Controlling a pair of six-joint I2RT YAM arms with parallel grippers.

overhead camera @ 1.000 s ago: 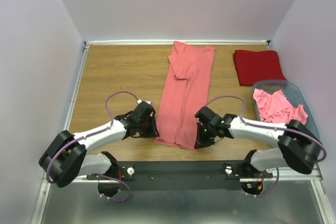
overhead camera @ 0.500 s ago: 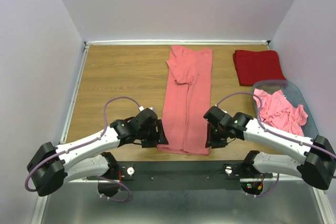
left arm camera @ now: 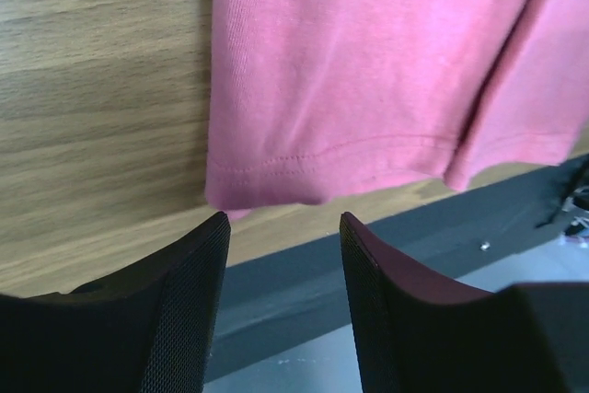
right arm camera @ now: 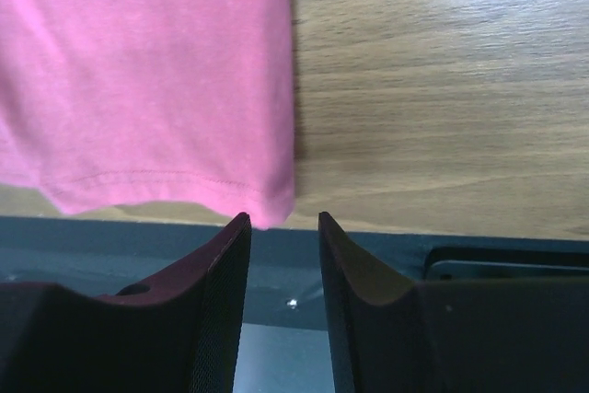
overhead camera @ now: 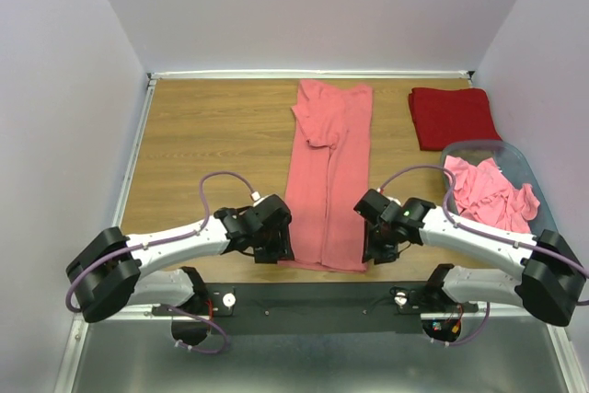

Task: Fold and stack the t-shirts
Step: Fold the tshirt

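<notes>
A salmon-pink t-shirt, folded into a long narrow strip, lies flat down the middle of the wooden table, its hem at the near edge. My left gripper stands open just off the hem's left corner, with nothing between its fingers. The left wrist view shows the hem just beyond my left gripper. My right gripper is open at the hem's right corner. In the right wrist view that corner of the t-shirt sits just ahead of my right gripper, apart from it. A folded deep red t-shirt lies at the back right.
A grey-blue basket at the right edge holds crumpled pink t-shirts. The black mounting rail runs just past the table's near edge, right under both grippers. Walls close in the table on three sides.
The pink t-shirt was drawn toward the near edge and straightened. Both grippers have since opened and let go of its hem, staying at the two corners.
</notes>
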